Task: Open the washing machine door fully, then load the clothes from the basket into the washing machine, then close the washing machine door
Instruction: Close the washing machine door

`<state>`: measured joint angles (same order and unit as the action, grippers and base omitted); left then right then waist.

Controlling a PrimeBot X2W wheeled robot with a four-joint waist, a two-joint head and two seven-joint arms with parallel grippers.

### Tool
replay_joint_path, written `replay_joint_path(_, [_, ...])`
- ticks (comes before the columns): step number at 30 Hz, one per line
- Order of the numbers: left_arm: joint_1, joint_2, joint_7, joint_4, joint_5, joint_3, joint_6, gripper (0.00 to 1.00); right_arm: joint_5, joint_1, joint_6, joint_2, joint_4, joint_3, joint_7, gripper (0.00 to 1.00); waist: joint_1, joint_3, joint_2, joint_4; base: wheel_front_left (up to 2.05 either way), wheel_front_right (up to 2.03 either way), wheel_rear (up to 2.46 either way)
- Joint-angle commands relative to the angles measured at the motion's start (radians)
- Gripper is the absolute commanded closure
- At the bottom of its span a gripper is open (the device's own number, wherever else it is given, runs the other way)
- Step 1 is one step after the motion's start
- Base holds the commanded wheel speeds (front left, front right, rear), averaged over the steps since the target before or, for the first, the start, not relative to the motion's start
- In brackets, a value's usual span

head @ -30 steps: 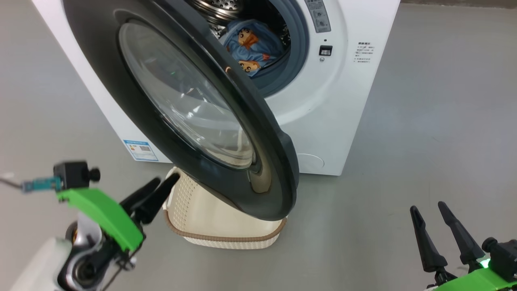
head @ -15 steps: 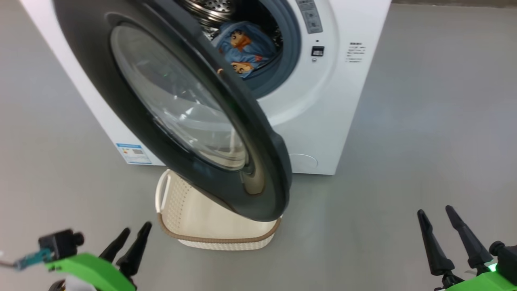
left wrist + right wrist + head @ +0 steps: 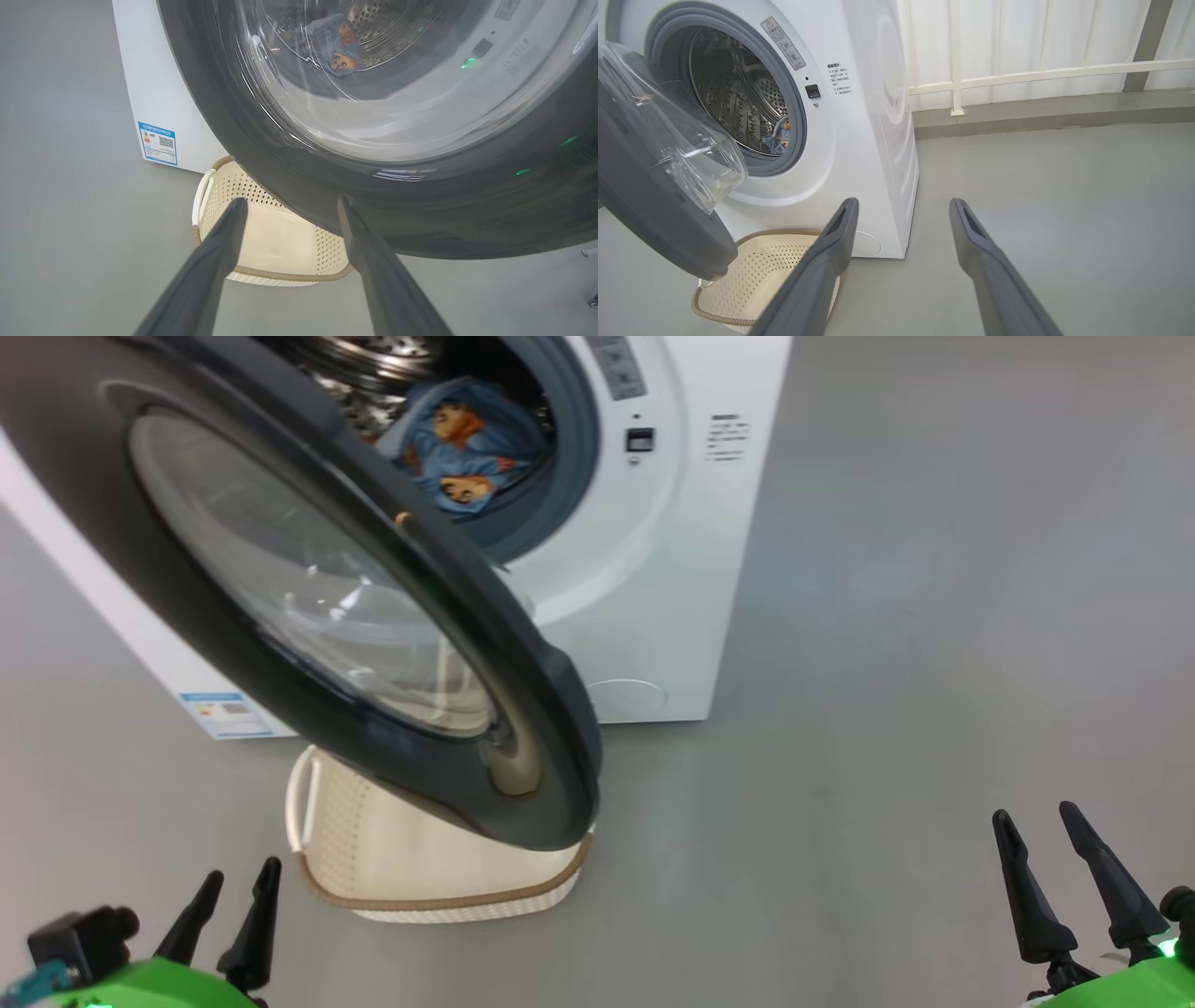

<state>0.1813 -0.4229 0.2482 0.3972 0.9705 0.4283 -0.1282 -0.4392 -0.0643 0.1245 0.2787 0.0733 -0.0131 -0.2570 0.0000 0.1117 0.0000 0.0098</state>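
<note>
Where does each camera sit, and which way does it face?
Head view: on the robot's head, looking forward and down at the open door, the washing machine and the basket; left gripper and right gripper at the bottom corners.
Left wrist view: on the left wrist, facing the door's glass from close by; its own two fingers show.
Right wrist view: on the right wrist, facing the drum at an angle; its own fingers show.
Shared: all three show the basket and the clothes in the drum.

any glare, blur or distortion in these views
Head view: slightly motion-blurred, white glints on the washing machine door glass. Left wrist view: green specks reflect on the door's black rim, left gripper soft up close. Right wrist view: wide lens bows the sides of the washing machine.
</note>
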Motion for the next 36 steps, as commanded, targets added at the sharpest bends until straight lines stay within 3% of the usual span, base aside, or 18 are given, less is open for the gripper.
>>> replay_joint_path(1, [-0.008,-0.012,0.013,-0.022,-0.053,-0.078,-0.002,0.0,0.01,0.009,0.006,0.021,-0.028,0.015,-0.005,0.0,0.0,0.006,0.0,-0.028,0.0,0.0,0.0])
replay_joint_path(7, [-0.102,0.1,0.013,-0.128,-0.335,-0.274,-0.002,0.0,0.008,0.009,0.006,0.018,-0.028,0.001,-0.005,0.0,0.0,0.005,0.0,-0.052,0.0,0.0,0.0])
replay_joint_path(17, [-0.19,0.226,0.013,-0.301,-0.628,-0.409,-0.002,0.0,-0.001,0.007,0.006,0.004,-0.03,-0.016,-0.005,0.0,0.0,0.001,0.0,-0.053,0.0,0.0,0.0])
replay_joint_path(26, [-0.217,0.314,0.013,-0.34,-0.725,-0.461,-0.002,0.0,-0.001,0.012,0.006,-0.005,-0.026,-0.014,-0.005,0.0,0.0,0.006,0.0,-0.047,0.0,0.0,0.0])
replay_joint_path(36, [-0.207,0.337,0.014,-0.33,-0.733,-0.468,-0.002,0.0,-0.003,0.022,0.006,-0.007,-0.021,-0.004,-0.005,0.0,0.0,0.012,0.0,-0.037,0.0,0.0,0.0])
